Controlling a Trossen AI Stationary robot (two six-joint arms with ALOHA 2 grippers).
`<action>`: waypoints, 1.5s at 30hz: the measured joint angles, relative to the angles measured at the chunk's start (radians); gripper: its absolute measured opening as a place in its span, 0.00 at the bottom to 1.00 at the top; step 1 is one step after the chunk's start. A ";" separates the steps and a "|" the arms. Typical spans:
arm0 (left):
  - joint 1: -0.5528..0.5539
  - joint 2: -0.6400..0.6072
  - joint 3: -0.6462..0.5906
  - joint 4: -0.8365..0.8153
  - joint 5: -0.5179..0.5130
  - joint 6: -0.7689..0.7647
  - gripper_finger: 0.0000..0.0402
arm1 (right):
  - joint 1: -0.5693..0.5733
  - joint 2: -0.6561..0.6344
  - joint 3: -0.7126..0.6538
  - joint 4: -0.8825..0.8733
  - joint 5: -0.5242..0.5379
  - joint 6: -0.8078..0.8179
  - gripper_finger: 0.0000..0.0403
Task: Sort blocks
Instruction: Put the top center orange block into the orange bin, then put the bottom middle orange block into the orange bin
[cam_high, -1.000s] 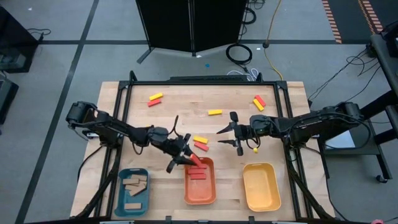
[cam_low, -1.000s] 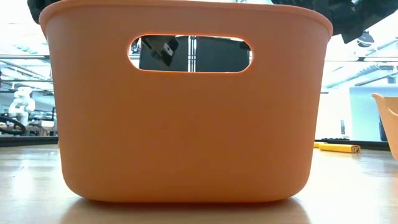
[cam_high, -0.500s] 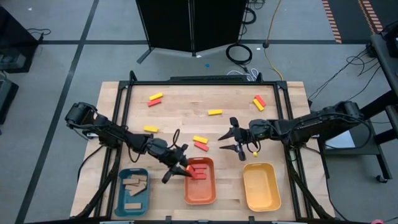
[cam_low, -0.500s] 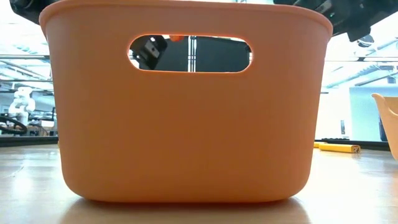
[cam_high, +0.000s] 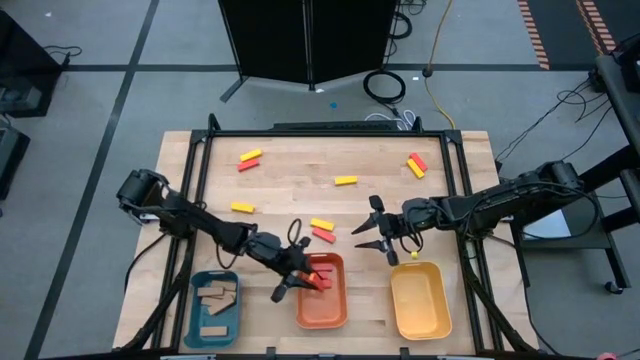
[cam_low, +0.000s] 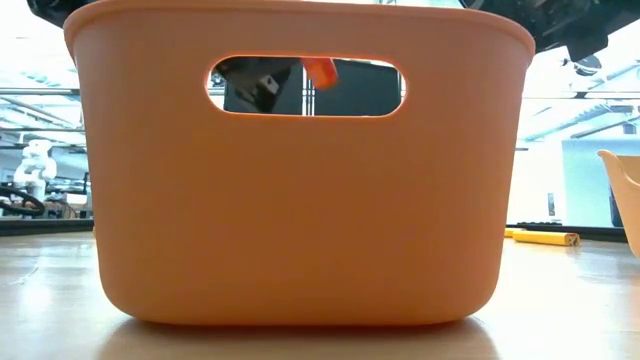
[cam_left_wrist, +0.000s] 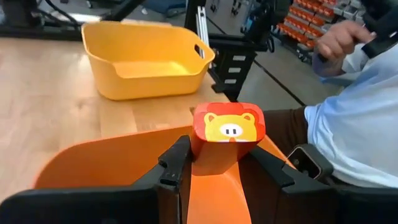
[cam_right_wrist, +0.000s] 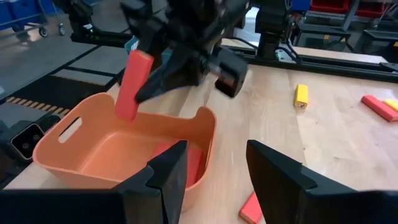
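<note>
- Left hand (cam_high: 300, 283) has carried its red block (cam_high: 314, 280) over the orange tray (cam_high: 322, 312), pinching it, long axis tilted downward.
- Right hand (cam_high: 372, 238), spread, hovers mid-table.

Along the near edge we see three trays side by side: left tray (cam_high: 214, 308), middle tray (cam_high: 322, 296), right tray (cam_high: 420, 300). Blocks (cam_high: 215, 298) lie in the left tray, more blocks (cam_high: 249, 159) are scattered across the far table (cam_high: 300, 170).
</note>
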 joint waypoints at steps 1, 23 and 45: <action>0.000 0.012 0.011 -0.001 0.000 0.000 0.26 | 0.000 0.000 0.000 0.004 0.003 -0.001 0.40; 0.029 0.022 0.183 -0.337 0.057 -0.019 0.52 | -0.001 0.000 0.000 -0.005 0.004 0.023 0.40; 0.204 -0.011 0.411 -0.962 0.010 0.257 0.52 | -0.001 0.000 0.000 -0.058 0.004 0.055 0.40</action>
